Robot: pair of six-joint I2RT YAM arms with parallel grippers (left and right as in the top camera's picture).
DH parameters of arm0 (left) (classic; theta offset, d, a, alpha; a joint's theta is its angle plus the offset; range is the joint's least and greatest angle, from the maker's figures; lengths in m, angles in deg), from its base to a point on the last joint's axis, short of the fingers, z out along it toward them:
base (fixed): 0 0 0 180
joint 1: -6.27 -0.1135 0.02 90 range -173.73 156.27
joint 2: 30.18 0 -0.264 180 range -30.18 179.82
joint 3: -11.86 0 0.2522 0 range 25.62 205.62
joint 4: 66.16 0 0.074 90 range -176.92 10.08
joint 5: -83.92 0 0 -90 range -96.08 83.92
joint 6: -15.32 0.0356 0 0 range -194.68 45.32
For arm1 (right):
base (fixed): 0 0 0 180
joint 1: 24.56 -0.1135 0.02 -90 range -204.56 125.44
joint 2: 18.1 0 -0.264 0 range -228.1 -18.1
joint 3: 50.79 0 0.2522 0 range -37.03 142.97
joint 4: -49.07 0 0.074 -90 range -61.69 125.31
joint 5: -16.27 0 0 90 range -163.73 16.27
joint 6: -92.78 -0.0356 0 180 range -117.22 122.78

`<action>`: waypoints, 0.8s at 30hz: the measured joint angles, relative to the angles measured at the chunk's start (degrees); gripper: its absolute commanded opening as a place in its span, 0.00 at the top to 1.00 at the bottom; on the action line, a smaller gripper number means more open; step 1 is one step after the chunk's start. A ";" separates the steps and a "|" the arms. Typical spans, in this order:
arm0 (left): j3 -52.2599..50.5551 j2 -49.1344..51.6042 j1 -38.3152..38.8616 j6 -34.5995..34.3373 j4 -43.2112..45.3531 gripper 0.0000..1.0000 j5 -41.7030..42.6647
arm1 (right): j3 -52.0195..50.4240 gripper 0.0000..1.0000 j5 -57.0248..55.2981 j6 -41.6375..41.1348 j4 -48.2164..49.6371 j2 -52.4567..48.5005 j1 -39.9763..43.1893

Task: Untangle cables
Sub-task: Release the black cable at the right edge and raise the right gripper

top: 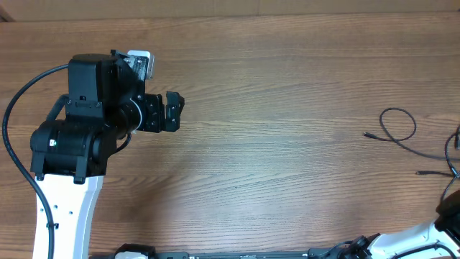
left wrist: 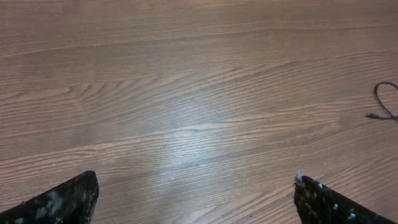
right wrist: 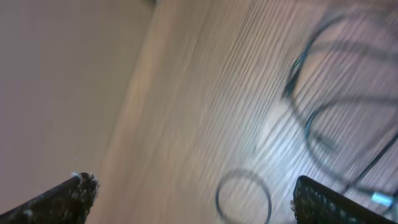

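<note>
cables point(top: 402, 137) lie by the table's point(top: 287, 180) right edge, far from left claw point(top: 176, 111).

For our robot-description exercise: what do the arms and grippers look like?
The left arm has black joint housings, a white link and a thick black cable looping beside it. The right arm shows a white link. The left gripper and right gripper have black fingers flecked white.

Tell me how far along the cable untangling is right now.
Looks unfinished: one cable lies in a loose open loop near the right edge of the table, plug tip free. In hand: nothing; the left gripper is open over bare wood, and the right gripper is open above more cables, blurred. Left: those overlap, so separating them probably remains.
</note>
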 measured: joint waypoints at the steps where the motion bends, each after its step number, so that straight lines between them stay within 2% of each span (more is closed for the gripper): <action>1: 0.00 0.00 0.00 0.00 0.02 0.00 0.00 | 0.02 0.00 0.46 0.83 -1.01 0.00 -0.57; 7: 0.00 0.00 0.00 0.00 0.07 0.00 0.00 | 0.09 0.00 5.46 13.90 -13.00 0.00 -11.06; 13: 0.00 0.02 0.00 0.00 0.04 0.00 0.00 | 0.09 0.00 6.78 21.40 -19.37 0.00 -22.71; 16: 0.00 0.02 0.00 0.00 0.04 0.00 0.00 | 0.09 0.00 5.62 22.77 -20.55 0.00 -28.06; 24: 0.00 0.44 0.00 0.00 0.04 0.00 0.00 | 0.09 0.00 -6.38 23.43 -20.11 0.00 -44.37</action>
